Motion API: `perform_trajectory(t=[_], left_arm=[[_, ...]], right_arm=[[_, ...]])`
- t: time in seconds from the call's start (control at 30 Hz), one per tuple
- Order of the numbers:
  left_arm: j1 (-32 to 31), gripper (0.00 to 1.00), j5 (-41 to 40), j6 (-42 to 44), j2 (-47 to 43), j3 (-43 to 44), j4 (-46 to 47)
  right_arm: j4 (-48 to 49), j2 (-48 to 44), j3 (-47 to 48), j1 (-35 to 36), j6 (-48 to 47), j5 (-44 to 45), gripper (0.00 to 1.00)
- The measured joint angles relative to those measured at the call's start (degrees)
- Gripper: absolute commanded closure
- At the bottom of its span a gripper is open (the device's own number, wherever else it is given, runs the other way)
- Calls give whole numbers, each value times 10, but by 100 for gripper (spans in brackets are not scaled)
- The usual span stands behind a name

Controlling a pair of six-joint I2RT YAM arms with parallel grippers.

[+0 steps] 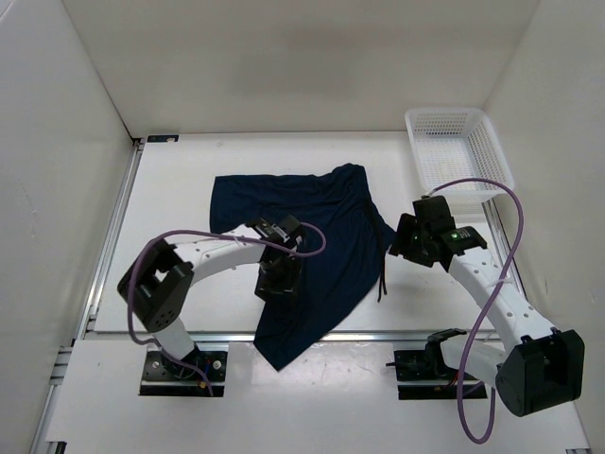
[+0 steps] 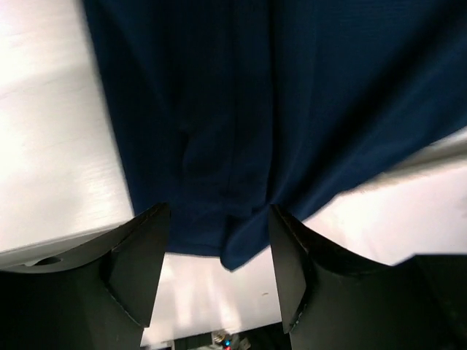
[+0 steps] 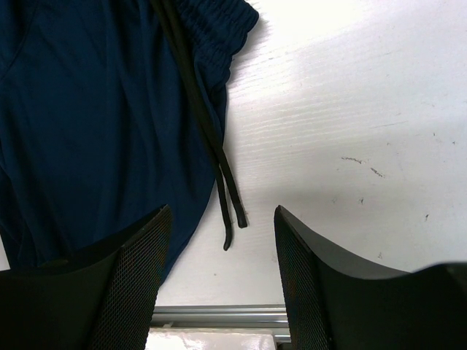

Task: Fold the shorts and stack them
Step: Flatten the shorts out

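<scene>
top external, shorts (image 1: 321, 236) on table (image 1: 170, 189), left gripper (image 2: 216, 248) spread over them, right gripper (image 3: 222, 240) spread by drawstring (image 3: 197, 109)

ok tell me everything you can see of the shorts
The shorts are dark navy, of soft thin fabric. They lie spread out and slightly rumpled, not yet folded, on the white table. The gathered waistband faces right, and its thin dark drawstring trails onto bare table. One leg hangs over the near edge, where the left gripper hovers, jaws open either side of the hem.
</scene>
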Motion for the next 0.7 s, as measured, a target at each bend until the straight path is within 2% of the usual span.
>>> perform_trajectory(t=[0.07, 0.2, 0.23, 0.3, 0.57, 0.7], left_arm=[[-11, 32, 2, -2, 28, 0, 8], [-17, 40, 2, -5, 55, -2, 21], [-17, 50, 3, -6, 61, -2, 25], [-21, 61, 2, -8, 71, -5, 30], [-24, 90, 2, -9, 83, -6, 36], [-24, 90, -1, -9, 80, -7, 31]], right_arm=[[0, 0, 0, 0, 0, 0, 36], [0, 1, 0, 0, 0, 0, 36], [0, 2, 0, 0, 0, 0, 36], [0, 4, 0, 0, 0, 0, 36], [0, 9, 0, 0, 0, 0, 36], [0, 10, 0, 0, 0, 0, 36]])
